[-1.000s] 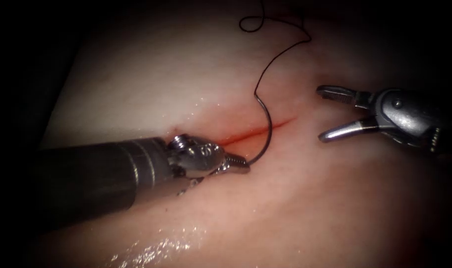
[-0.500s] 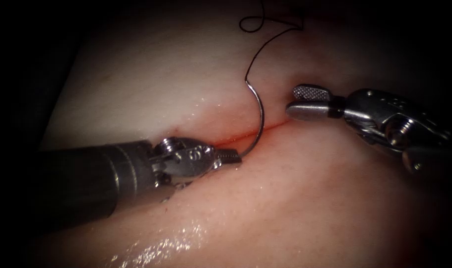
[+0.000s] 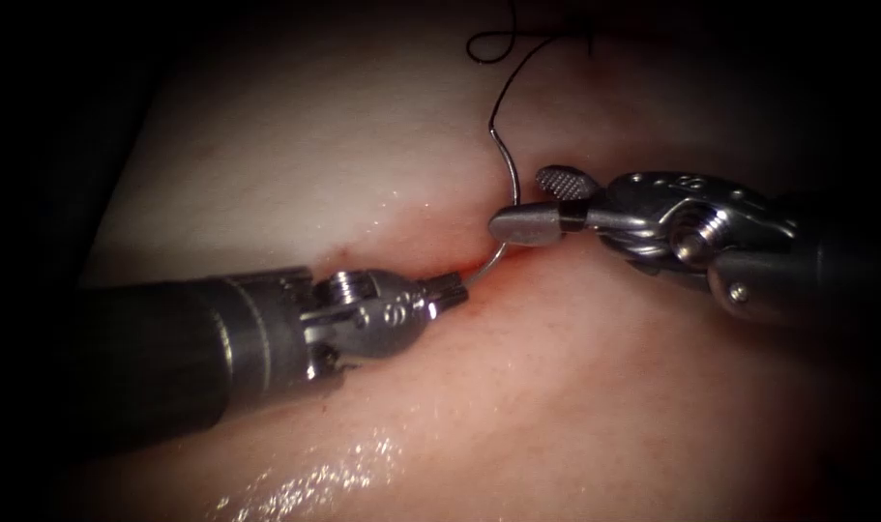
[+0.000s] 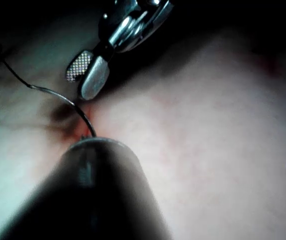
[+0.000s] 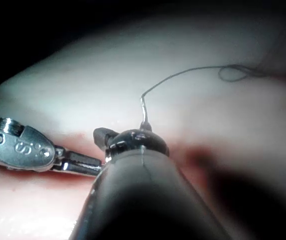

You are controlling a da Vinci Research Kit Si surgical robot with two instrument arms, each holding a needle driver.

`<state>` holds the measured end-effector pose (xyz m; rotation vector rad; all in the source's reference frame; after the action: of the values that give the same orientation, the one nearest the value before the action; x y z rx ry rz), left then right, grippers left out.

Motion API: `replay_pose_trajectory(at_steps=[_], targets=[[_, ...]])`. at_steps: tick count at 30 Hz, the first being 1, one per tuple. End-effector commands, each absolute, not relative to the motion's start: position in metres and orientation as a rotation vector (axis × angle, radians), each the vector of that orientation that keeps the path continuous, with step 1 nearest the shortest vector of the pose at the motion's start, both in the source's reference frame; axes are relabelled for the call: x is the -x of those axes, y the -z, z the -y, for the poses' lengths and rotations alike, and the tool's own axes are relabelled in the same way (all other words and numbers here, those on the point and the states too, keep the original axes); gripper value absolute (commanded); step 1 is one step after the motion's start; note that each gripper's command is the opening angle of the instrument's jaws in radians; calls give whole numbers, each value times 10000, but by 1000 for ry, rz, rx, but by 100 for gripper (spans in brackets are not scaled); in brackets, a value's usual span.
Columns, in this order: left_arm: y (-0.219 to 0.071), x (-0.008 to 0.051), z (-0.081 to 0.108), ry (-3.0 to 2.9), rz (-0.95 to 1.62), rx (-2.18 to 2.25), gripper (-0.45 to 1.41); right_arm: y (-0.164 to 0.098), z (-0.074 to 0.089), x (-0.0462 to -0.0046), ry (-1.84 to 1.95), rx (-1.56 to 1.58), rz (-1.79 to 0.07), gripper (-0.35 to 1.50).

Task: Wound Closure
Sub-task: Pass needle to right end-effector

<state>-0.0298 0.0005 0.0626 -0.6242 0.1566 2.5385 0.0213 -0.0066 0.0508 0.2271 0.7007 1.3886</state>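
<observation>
From my seat, the left hand (image 3: 450, 290) grips the needle (image 3: 503, 208) at one end, so that tip is buried between its fingers and I cannot see it. The right hand (image 3: 532, 208) has its lower finger crossing the needle's middle; whether it actually pinches the wire I cannot tell. In the left wrist view the dark, blurred shaft (image 4: 90, 200) covers that hand. In the right wrist view the shaft (image 5: 143, 195) hides most of its own fingers. The thread (image 3: 503, 82) runs off the endoscope picture's top edge. The cut (image 3: 488, 266) is largely covered by both hands.
</observation>
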Motion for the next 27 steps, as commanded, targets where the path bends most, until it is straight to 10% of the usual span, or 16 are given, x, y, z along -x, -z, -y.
replay_pose_trajectory(at_steps=[1, 19, 21, 24, 27], targets=[[-630, 304, -8, -2541, -159, 626, -45, -516, 64, -226, -1392, -201, -679, 123], [-604, 311, -1, -2543, -197, 632, -45, -535, 67, -236, -1402, -134, -597, 115], [-604, 311, -1, -2548, -198, 632, -45, -536, 70, -239, -1412, -146, -590, 91], [-604, 310, -1, -2554, -200, 632, -45, -535, 73, -239, -1476, -226, -601, -35], [-604, 310, -2, -2555, -199, 633, -45, -534, 72, -238, -1527, -214, -591, -35]])
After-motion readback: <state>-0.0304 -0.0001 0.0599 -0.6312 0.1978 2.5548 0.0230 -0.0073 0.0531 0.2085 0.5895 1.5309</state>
